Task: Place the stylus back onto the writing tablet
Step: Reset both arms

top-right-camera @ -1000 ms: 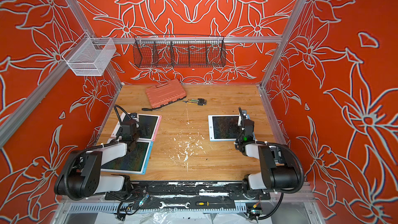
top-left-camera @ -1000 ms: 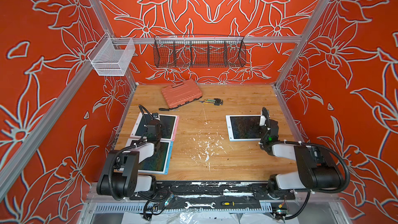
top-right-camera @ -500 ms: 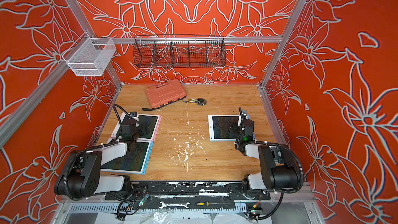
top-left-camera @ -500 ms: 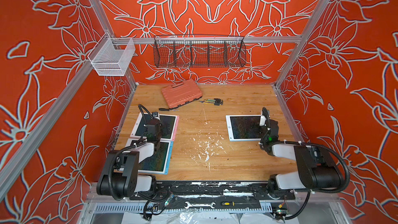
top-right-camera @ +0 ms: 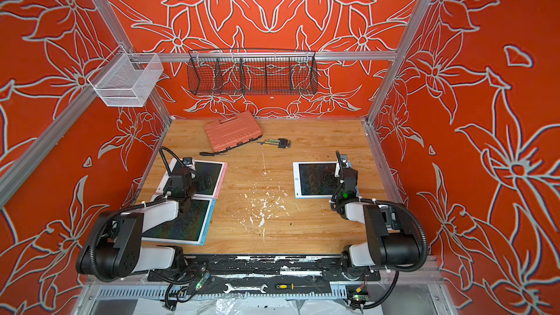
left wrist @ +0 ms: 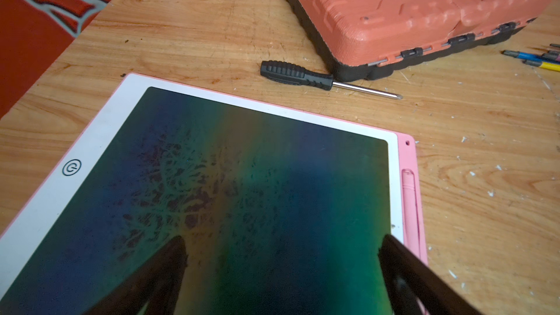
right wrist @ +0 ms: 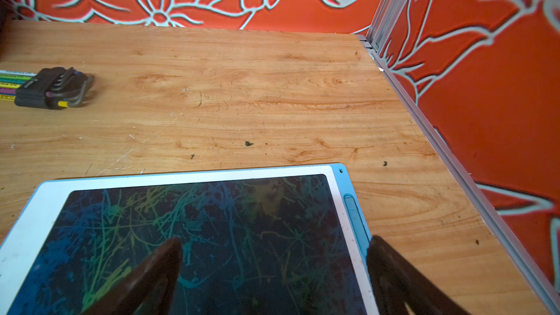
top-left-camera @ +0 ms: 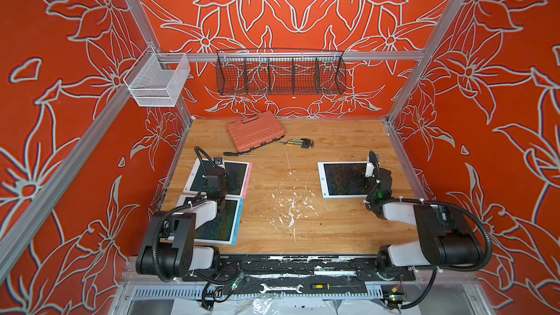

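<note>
Unchanged since a second ago: both arms and every item on the table [top-left-camera: 303, 225] lie as they did.
- Left gripper [left wrist: 281, 239]: jaws spread wide, holding nothing, over the pink tablet [left wrist: 242, 162] at centre left of both top views.
- Pink stylus [left wrist: 409, 204]: seated in the slot along that tablet's pink edge, just beside one fingertip [left wrist: 391, 250].
- Right gripper [right wrist: 274, 239]: jaws spread wide, empty, over the blue tablet [right wrist: 188, 216] at centre right.
- Blue stylus [right wrist: 354, 213]: seated in its edge slot.
- Second blue tablet [top-left-camera: 225, 222]: lower left, partly under the left arm.
- Orange tool case [top-left-camera: 254, 130], screwdriver [top-left-camera: 238, 154], hex key set [top-left-camera: 298, 143]: upper centre, well apart from both grippers.
</note>
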You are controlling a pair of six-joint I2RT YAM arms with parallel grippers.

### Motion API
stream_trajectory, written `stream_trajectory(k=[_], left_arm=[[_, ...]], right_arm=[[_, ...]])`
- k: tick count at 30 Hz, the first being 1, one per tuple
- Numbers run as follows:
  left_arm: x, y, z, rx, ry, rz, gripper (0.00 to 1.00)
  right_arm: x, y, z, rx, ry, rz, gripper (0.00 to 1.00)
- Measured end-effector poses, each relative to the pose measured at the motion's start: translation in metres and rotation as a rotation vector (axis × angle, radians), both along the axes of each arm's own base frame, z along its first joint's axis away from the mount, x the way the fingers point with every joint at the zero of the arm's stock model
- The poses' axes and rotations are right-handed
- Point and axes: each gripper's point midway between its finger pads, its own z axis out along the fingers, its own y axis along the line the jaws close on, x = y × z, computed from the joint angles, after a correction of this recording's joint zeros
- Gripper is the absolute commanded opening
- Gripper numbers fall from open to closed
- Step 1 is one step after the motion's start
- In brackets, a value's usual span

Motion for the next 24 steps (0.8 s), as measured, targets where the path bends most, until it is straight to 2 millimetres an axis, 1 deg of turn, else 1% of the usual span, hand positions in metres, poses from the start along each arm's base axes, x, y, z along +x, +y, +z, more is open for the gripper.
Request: stream_trajectory(k=[4, 7, 9, 10, 11, 13, 14, 15, 18, 21, 24], left_arm=[[0.000, 0.000, 0.000, 0.000, 0.000, 0.000, 0.97], [0.000, 0.000, 0.000, 0.000, 0.000, 0.000, 0.97], [0.000, 0.000, 0.000, 0.000, 0.000, 0.000, 0.97], [0.000, 0.000, 0.000, 0.000, 0.000, 0.000, 0.97], [0.000, 0.000, 0.000, 0.000, -0.001, 0.000, 0.97], [0.000, 0.000, 0.000, 0.000, -0.002, 0.000, 0.97], [0.000, 0.000, 0.000, 0.000, -0.001, 0.000, 0.97], [0.000, 0.000, 0.000, 0.000, -0.002, 0.000, 0.97], [0.000, 0.000, 0.001, 0.000, -0.002, 0.000, 0.97], [0.000, 0.000, 0.001, 0.000, -0.003, 0.000, 0.97], [0.000, 0.000, 0.001, 0.000, -0.003, 0.000, 0.97]], right_arm=[[-0.001, 0.000, 0.001, 0.001, -0.010, 0.000, 0.97], [-0.016, -0.004, -0.004, 0.002, -0.039, -0.020, 0.97], [-0.026, -0.007, -0.014, 0.000, -0.014, -0.035, 0.97], [-0.024, -0.007, -0.017, 0.000, 0.006, -0.038, 0.97], [-0.020, -0.007, -0.016, -0.003, 0.010, -0.041, 0.97], [-0.014, -0.007, -0.004, -0.001, -0.036, -0.044, 0.97], [-0.015, -0.008, 0.002, 0.002, -0.065, -0.049, 0.97], [-0.018, -0.009, 0.003, 0.003, -0.079, -0.053, 0.97], [-0.017, -0.009, -0.002, 0.003, -0.045, -0.056, 0.97], [-0.007, -0.008, 0.003, 0.003, -0.045, -0.056, 0.97], [-0.005, -0.008, 0.005, 0.003, -0.048, -0.056, 0.97]])
